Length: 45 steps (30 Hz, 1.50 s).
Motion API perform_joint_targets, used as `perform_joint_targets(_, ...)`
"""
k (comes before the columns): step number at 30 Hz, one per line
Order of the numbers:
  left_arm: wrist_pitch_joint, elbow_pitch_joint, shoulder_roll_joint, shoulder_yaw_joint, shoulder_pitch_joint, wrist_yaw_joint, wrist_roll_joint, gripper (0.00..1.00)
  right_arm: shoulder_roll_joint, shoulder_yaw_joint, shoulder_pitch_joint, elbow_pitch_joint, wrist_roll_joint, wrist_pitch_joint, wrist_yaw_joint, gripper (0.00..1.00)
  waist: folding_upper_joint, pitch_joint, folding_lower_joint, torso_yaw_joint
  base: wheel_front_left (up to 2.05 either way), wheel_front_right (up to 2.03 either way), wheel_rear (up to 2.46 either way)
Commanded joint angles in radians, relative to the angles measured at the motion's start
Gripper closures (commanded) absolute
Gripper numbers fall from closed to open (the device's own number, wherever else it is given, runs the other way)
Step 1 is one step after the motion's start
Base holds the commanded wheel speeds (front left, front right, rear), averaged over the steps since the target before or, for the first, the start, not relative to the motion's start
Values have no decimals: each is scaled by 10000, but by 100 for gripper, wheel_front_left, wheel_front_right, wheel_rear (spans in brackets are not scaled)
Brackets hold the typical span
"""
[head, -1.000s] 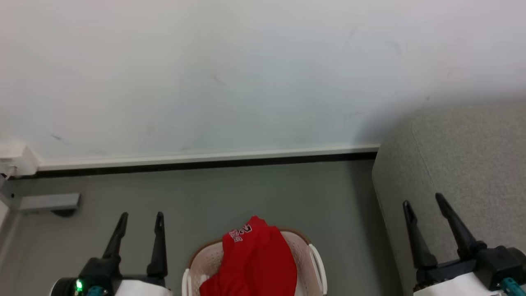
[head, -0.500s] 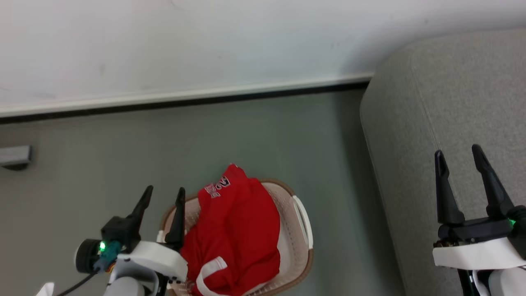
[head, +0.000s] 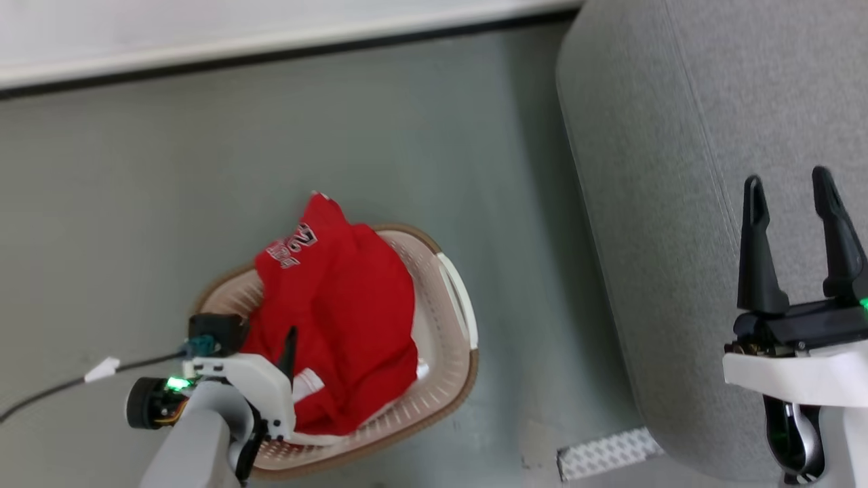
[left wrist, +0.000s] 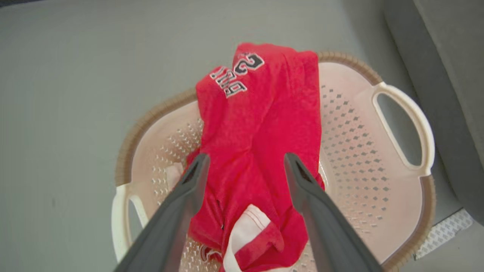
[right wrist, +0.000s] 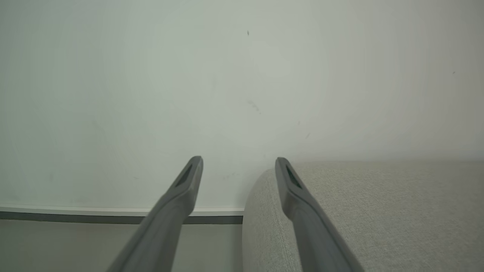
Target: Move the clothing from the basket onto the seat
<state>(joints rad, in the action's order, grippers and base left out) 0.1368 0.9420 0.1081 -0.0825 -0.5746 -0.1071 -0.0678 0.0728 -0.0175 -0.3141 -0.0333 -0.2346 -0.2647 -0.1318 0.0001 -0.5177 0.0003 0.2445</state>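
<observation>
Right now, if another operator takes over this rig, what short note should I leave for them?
Left end effector: open, holding nothing, poised over the clothing.
Right end effector: open, empty, over the seat.
The red clothing lies in the basket, which stands on the floor beside the seat.
Done: nothing is on the seat yet.
Left: grasp the clothing, lift it out and put it on the seat.
</observation>
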Motion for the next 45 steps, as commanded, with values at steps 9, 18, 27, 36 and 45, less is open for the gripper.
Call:
perform_joint_targets(9, -980, 2103, 450, -226, -1661, 120, 71, 0, -220, -207, -652, -381, -351, 5, 21, 0, -1, -1867, -3, 1054, 0, 0, 0)
perform_joint_targets(18, -1611, 3019, 974, 41, -3064, 621, -277, 0, -236, -525, -1214, -574, -1106, 5, 21, 0, -1, -3233, -3, 1662, 0, 0, 0)
perform_joint_targets(27, -2399, 3331, 1290, -431, -3817, 731, 82, 0, -235, -782, -1512, -734, -1577, 5, 21, 0, -1, -4055, -3, 2090, 0, 0, 0)
perform_joint_targets(36, -2823, 3420, 1158, -936, -4034, 700, 342, 100, -236, -694, -1455, -760, -1486, 5, 21, 0, -1, -4232, -3, 1972, 0, 0, 0)
perform_joint_targets(45, -2018, 3447, 877, -1121, -3530, 481, 150, 100, -231, -648, -1569, -495, -1153, 5, 21, 0, -1, -3303, -3, 1593, 0, 0, 0)
